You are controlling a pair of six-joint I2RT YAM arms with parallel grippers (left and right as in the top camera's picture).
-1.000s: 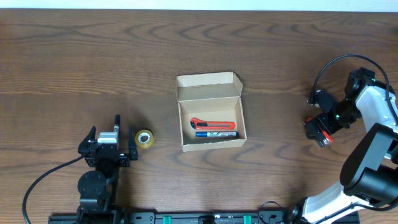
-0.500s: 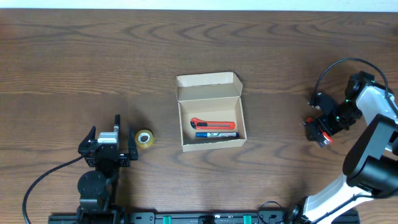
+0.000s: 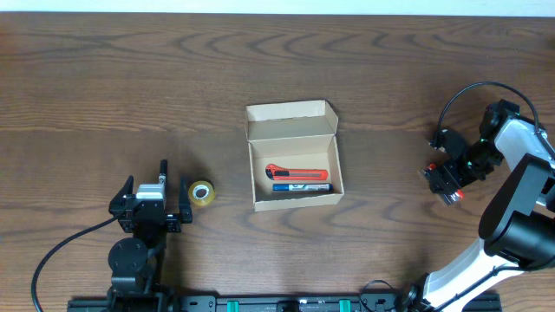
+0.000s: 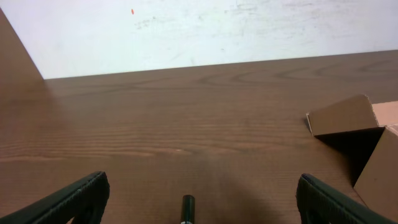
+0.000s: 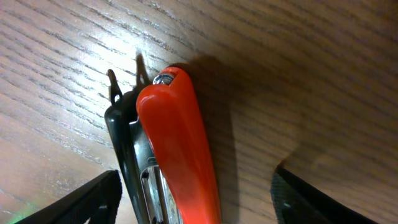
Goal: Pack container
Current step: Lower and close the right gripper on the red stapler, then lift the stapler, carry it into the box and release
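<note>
L arm (image 3: 139, 230), above base rail's (image 3: 277, 305) L end: black throughout, silver wrist block (image 3: 149, 192) is fitted; black cable (image 3: 61, 251) is looped off leftward. R arm (image 3: 520, 217), above rail's R end: white shells, black joints; thin cable (image 3: 473, 88) is arched over wrist.

Your left wrist view cuts the box (image 4: 348, 116) off at its right edge, your right wrist view cuts the stapler (image 5: 177, 143) off below, and the blue thing (image 3: 302, 187) inside the box is too small to name.
</note>
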